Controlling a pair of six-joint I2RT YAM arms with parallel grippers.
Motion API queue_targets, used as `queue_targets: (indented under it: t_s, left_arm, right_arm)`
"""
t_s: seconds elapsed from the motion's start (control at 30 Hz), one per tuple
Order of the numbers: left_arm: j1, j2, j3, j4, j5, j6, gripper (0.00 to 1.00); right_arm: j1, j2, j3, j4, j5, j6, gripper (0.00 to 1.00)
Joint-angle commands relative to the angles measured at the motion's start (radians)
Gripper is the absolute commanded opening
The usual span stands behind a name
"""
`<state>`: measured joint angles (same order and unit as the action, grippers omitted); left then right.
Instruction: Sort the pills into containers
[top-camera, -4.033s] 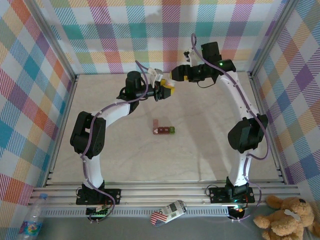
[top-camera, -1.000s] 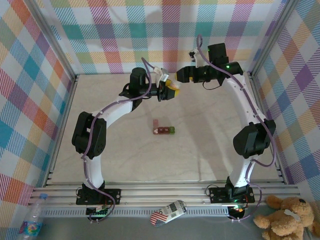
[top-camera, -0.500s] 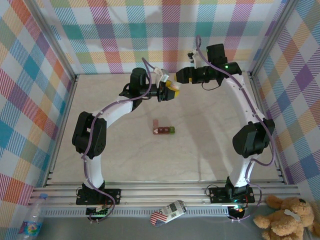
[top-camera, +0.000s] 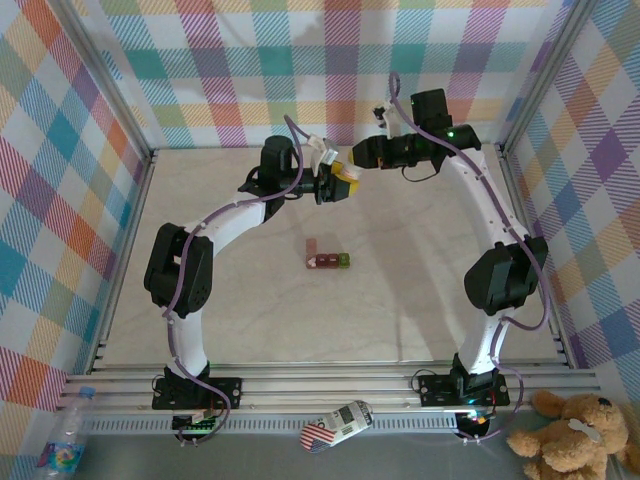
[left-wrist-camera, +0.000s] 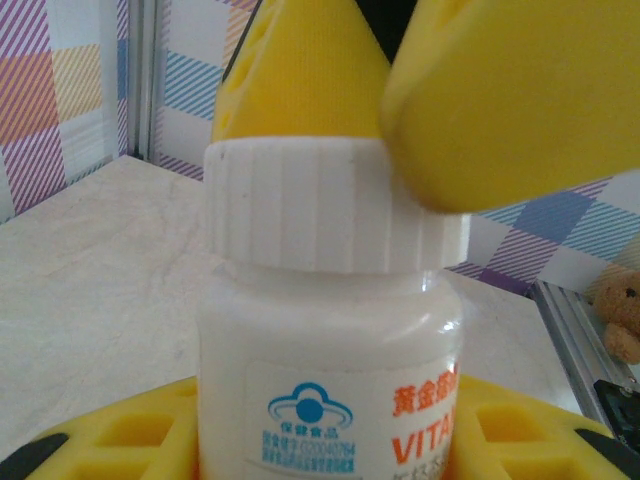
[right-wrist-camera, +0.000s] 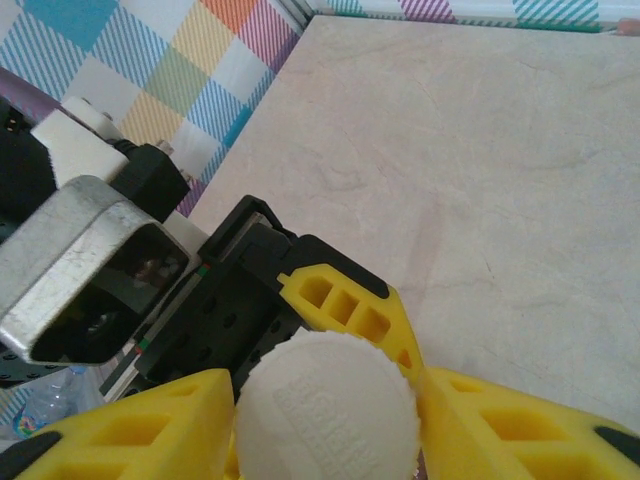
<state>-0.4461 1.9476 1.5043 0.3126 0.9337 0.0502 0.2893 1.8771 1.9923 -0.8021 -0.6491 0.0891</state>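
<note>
- the table (top-camera: 400, 310) is the big beige marble-look slab; the containers (top-camera: 327, 258) sit on it around the middle, and I'm placing everything off those
- right arm (top-camera: 492, 205) comes up well to the right of the containers and bends over toward the back; its wrist ends beyond them, a touch to the right
- left arm (top-camera: 215, 222) does the mirror thing from the left of the containers; its wrist also ends beyond them, so the two wrists meet nose to nose back there, up off the table
- left gripper (left-wrist-camera: 330, 450) is clamped on the white bottle's body; in the left wrist view its yellow fingers (left-wrist-camera: 110, 430) hug the bottle low down on both sides
- right gripper (right-wrist-camera: 328, 425) is on the cap; its yellow fingers (right-wrist-camera: 150, 425) are around the cap on either side but still closing, so I wouldn't call that a grip yet
- white bottle (left-wrist-camera: 320, 340) has orange lettering on its label; it's held in the air beyond the containers, well apart from them
- the containers themselves are a short joined row: dark red compartments with a green one at the right end; nothing is touching them; can't make out what's inside
- cap (left-wrist-camera: 300, 200) is white and ribbed, seated on the bottle's neck
</note>
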Motion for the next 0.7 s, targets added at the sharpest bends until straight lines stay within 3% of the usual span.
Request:
queue_targets:
  t_s: [0.0,0.23,0.5,0.67]
  left_arm:
    - [0.002,-0.004,0.034,0.021,-0.007,0.018,0.00]
    - [-0.011,-0.046,-0.042,0.124,-0.205,0.011,0.00]
    - [-0.057,-0.083,-0.115,0.175,-0.381,0.053,0.00]
    - [-0.087,-0.085,-0.150,0.227,-0.468,0.057,0.00]
  right_arm:
    - [0.016,-0.004,-0.046,0.013,-0.029,0.002,0.49]
    - [0.053,-0.068,-0.235,0.182,0.125,0.194,0.37]
    - [0.092,-0.124,-0.379,0.383,0.256,0.472,0.35]
    - [0.137,-0.114,-0.368,0.417,0.309,0.544,0.36]
